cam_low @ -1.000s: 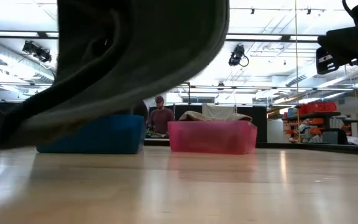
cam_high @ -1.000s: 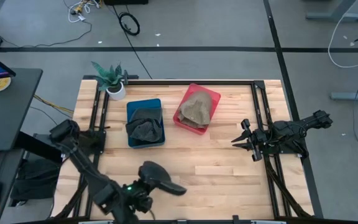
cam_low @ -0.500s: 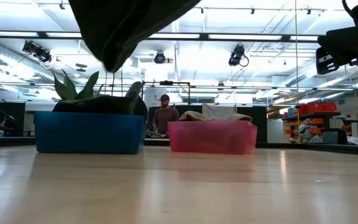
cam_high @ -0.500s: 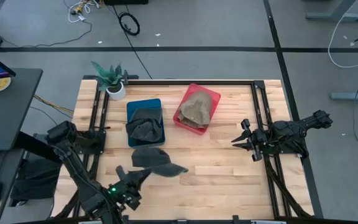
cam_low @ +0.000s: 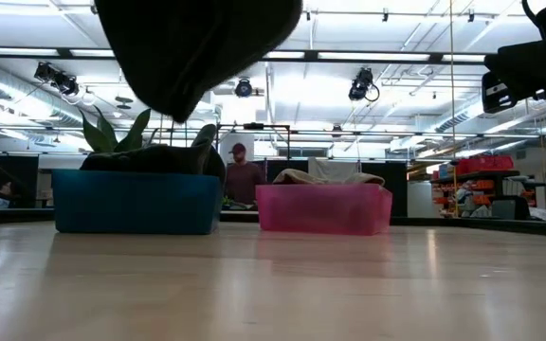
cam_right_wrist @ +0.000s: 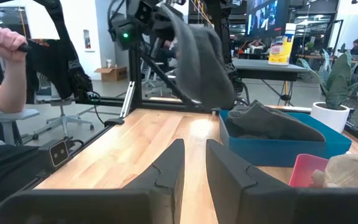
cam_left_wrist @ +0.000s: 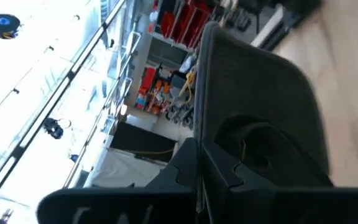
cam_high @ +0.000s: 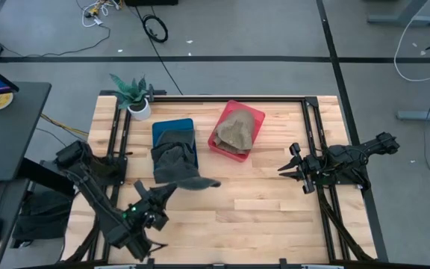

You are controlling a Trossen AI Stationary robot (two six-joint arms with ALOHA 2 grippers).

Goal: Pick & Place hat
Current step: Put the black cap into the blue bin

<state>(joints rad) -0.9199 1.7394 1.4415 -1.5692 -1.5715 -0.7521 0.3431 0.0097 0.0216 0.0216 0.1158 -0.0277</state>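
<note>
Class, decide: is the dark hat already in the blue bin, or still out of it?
Out. The dark hat hangs from the left end effector, in front of the blue bin.

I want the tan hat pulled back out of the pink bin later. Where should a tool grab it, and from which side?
Grip the raised crown of the tan hat, coming straight down from above. It lies heaped in the pink bin, its top standing above the rim in the low view, while the bin walls block any sideways approach. The right tool, open and nearest, seems the likelier one to use.
</note>
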